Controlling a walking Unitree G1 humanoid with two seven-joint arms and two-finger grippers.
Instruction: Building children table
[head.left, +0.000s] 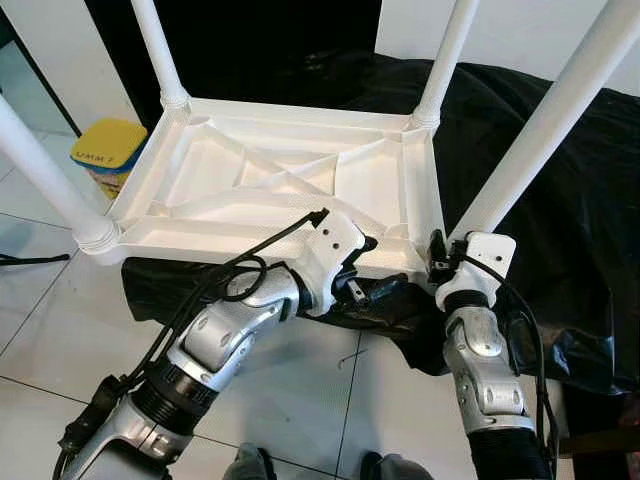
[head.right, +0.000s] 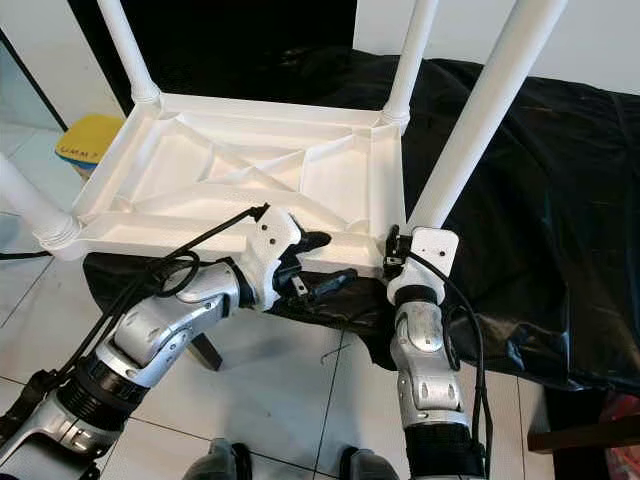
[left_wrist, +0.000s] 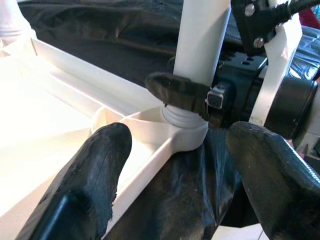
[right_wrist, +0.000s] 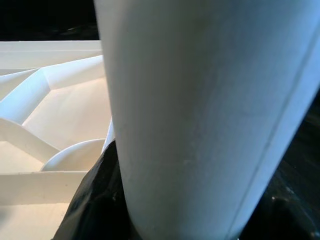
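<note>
Two black fingers of the right gripper (left_wrist: 192, 97) are closed around the base of the near-right white tubular plastic leg (head.left: 545, 125). The left gripper (head.left: 375, 270) is held open at the near edge of the white ribbed plastic tabletop (head.left: 290, 180), which lies upside down on a black plastic sheet (head.left: 560, 190), four legs pointing up.
</note>
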